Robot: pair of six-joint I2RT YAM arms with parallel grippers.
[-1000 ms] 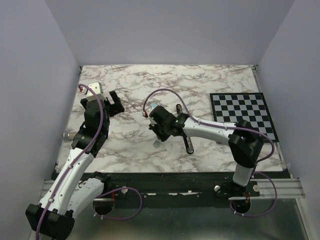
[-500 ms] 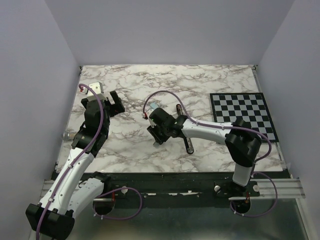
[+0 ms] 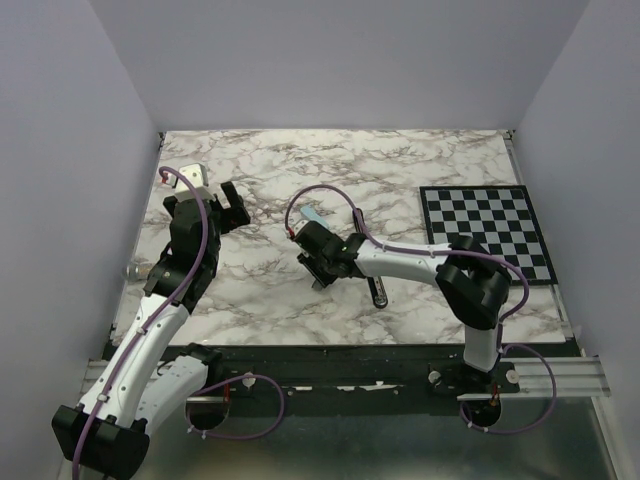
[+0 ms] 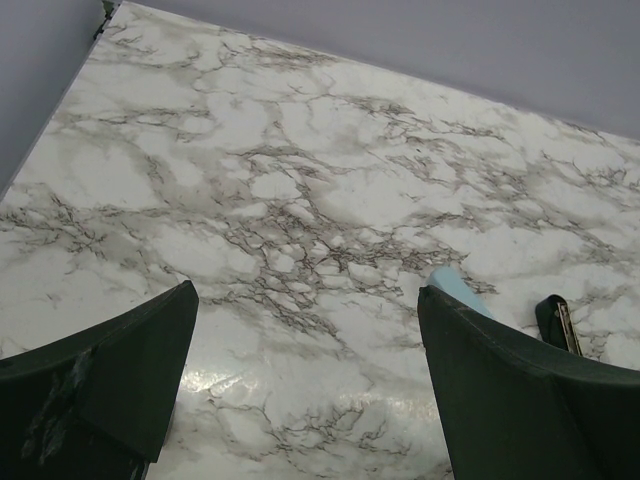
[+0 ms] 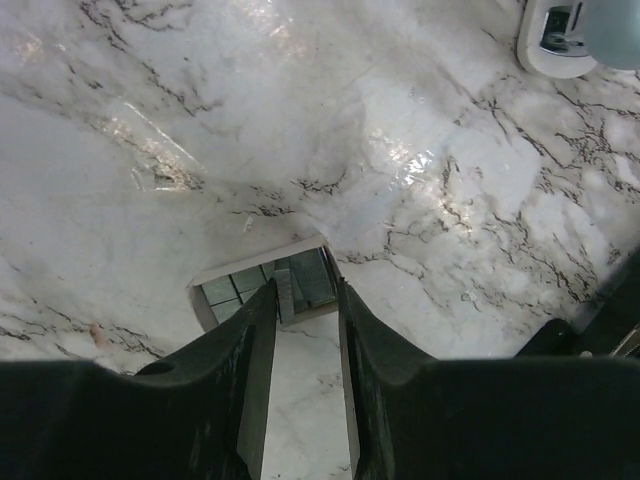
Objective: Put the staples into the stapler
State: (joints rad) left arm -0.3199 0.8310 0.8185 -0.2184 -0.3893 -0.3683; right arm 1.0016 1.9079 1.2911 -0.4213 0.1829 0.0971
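The staples (image 5: 286, 296) lie as grey strips in a small white open box (image 5: 215, 290) on the marble table. My right gripper (image 5: 305, 290) points down over the box, its jaws a little apart. One strip stands beside the left finger (image 5: 255, 340), and nothing is pinched. From above, the right gripper (image 3: 318, 276) is at the table's middle, just left of the stapler (image 3: 378, 291), a slim black bar partly under the right arm. My left gripper (image 3: 232, 207) hovers wide open and empty at the back left. In its own view, the left gripper (image 4: 307, 292) shows the stapler's end (image 4: 558, 322) at the right.
A small light-blue object (image 3: 312, 215) lies behind the right gripper; the same light-blue object (image 4: 455, 284) shows by the left gripper's right finger. A checkerboard (image 3: 487, 227) is at the right. A silvery object (image 3: 190, 173) sits at the table's left edge. A white and grey thing (image 5: 575, 35) shows top right.
The right arm's elbow has swung left and its gripper has shifted slightly over the staple box, uncovering the light-blue object. The left arm has not moved.
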